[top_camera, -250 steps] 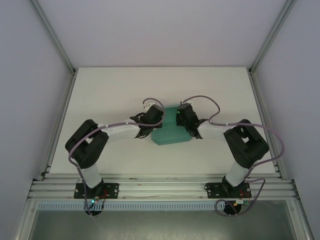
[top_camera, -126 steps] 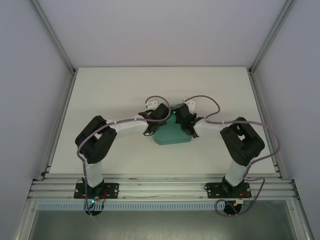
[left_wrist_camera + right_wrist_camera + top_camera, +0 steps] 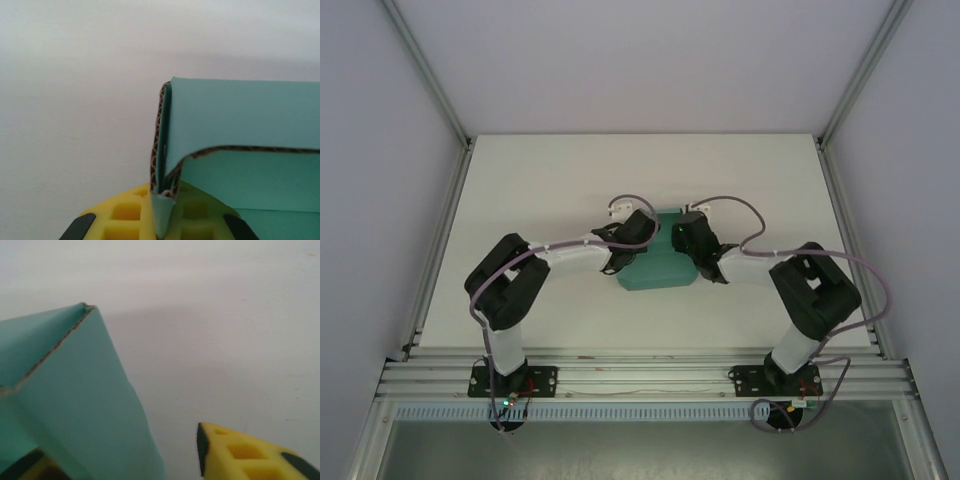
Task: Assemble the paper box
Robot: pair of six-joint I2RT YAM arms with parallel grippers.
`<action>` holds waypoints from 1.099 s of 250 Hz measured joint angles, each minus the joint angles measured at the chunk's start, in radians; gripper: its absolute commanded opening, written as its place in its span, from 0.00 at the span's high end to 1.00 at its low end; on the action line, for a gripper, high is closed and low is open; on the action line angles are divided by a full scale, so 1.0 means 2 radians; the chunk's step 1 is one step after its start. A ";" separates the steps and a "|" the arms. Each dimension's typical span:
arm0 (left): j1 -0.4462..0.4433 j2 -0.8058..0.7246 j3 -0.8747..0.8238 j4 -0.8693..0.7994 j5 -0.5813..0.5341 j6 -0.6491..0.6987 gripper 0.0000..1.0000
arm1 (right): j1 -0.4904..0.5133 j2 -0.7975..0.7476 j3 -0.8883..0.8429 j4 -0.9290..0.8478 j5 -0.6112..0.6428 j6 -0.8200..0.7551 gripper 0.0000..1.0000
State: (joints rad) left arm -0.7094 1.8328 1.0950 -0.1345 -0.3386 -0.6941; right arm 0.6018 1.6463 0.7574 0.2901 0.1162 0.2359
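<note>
On the worktop (image 3: 540, 190), the left tool (image 3: 162, 217) is pinching the teal paper box (image 3: 658, 268) by one wall while the right tool (image 3: 120, 455), shut a second ago, is opening off its corner, suggesting that fold is finished.

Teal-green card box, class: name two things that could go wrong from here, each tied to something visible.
1. The left gripper pinches only one doubled wall edge of the teal-green corrugated card box; a pull might crease or tear it.
2. The right gripper stands open, its yellow finger clear of the card, so that side is unsupported and may spring back.
</note>
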 measured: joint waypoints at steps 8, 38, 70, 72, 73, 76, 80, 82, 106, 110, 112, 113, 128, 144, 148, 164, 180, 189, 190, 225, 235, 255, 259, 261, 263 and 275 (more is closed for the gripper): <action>0.002 -0.006 -0.009 0.008 0.000 0.008 1.00 | -0.001 -0.009 -0.003 0.001 -0.017 -0.008 0.28; 0.012 -0.022 -0.029 0.017 0.002 0.037 1.00 | -0.005 -0.053 -0.009 0.002 -0.089 -0.031 0.00; 0.016 -0.037 -0.037 0.018 0.005 0.076 1.00 | -0.005 -0.105 -0.020 0.004 -0.145 -0.040 0.00; 0.016 -0.039 -0.037 0.018 0.005 0.080 1.00 | -0.005 -0.110 -0.021 0.004 -0.147 -0.040 0.00; 0.016 -0.039 -0.037 0.018 0.006 0.082 1.00 | -0.005 -0.112 -0.022 0.004 -0.148 -0.040 0.00; 0.016 -0.042 -0.037 0.019 0.008 0.088 1.00 | -0.005 -0.116 -0.023 0.004 -0.150 -0.040 0.00; 0.016 -0.045 -0.037 0.019 0.011 0.096 1.00 | -0.005 -0.124 -0.026 0.004 -0.152 -0.040 0.00; 0.016 -0.046 -0.037 0.019 0.012 0.100 1.00 | -0.005 -0.127 -0.027 0.005 -0.152 -0.040 0.00; 0.018 -0.067 -0.033 0.019 0.040 0.158 1.00 | -0.005 -0.179 -0.047 -0.001 -0.148 -0.031 0.00; 0.018 -0.069 -0.031 0.017 0.046 0.168 1.00 | -0.005 -0.187 -0.049 -0.002 -0.145 -0.030 0.00; 0.019 -0.071 -0.029 0.015 0.048 0.176 1.00 | -0.005 -0.193 -0.051 -0.004 -0.144 -0.028 0.00; 0.019 -0.071 -0.028 0.014 0.049 0.179 1.00 | -0.005 -0.196 -0.052 -0.005 -0.143 -0.028 0.00; 0.021 -0.076 -0.012 0.001 0.064 0.225 1.00 | -0.005 -0.234 -0.064 -0.017 -0.126 -0.023 0.00; 0.023 -0.083 0.004 -0.021 0.088 0.286 1.00 | -0.006 -0.280 -0.072 -0.043 -0.095 -0.014 0.00; 0.025 -0.085 0.007 -0.029 0.095 0.302 1.00 | -0.007 -0.292 -0.073 -0.053 -0.087 -0.012 0.00; 0.026 -0.096 0.020 -0.066 0.127 0.368 1.00 | -0.011 -0.330 -0.073 -0.086 -0.056 -0.004 0.00; 0.025 -0.104 0.035 -0.113 0.157 0.426 1.00 | -0.019 -0.362 -0.073 -0.120 -0.031 0.002 0.00; 0.024 -0.104 0.045 -0.142 0.171 0.455 1.00 | -0.023 -0.377 -0.074 -0.138 -0.019 0.006 0.00; 0.024 -0.104 0.047 -0.144 0.172 0.458 1.00 | -0.024 -0.379 -0.074 -0.140 -0.018 0.006 0.00; 0.009 -0.081 0.104 -0.247 0.192 0.544 1.00 | -0.034 -0.409 -0.074 -0.200 0.009 0.017 0.00; 0.004 -0.065 0.125 -0.269 0.192 0.561 1.00 | -0.036 -0.411 -0.075 -0.213 0.012 0.019 0.00; -0.005 -0.025 0.166 -0.303 0.191 0.588 1.00 | -0.040 -0.412 -0.075 -0.236 0.019 0.023 0.00; -0.006 -0.016 0.174 -0.308 0.190 0.592 1.00 | -0.040 -0.412 -0.075 -0.239 0.020 0.025 0.00; -0.006 -0.012 0.177 -0.311 0.190 0.594 1.00 | -0.040 -0.412 -0.075 -0.240 0.020 0.025 0.00; -0.006 -0.007 0.181 -0.314 0.189 0.595 1.00 | -0.041 -0.412 -0.075 -0.242 0.021 0.025 0.00; -0.009 0.023 0.202 -0.327 0.179 0.603 1.00 | -0.042 -0.412 -0.075 -0.251 0.024 0.028 0.00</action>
State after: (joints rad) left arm -0.7280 1.8786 1.4998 -0.7879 0.0185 0.5114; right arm 0.5175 0.8227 0.6075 -0.2123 0.1638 0.2916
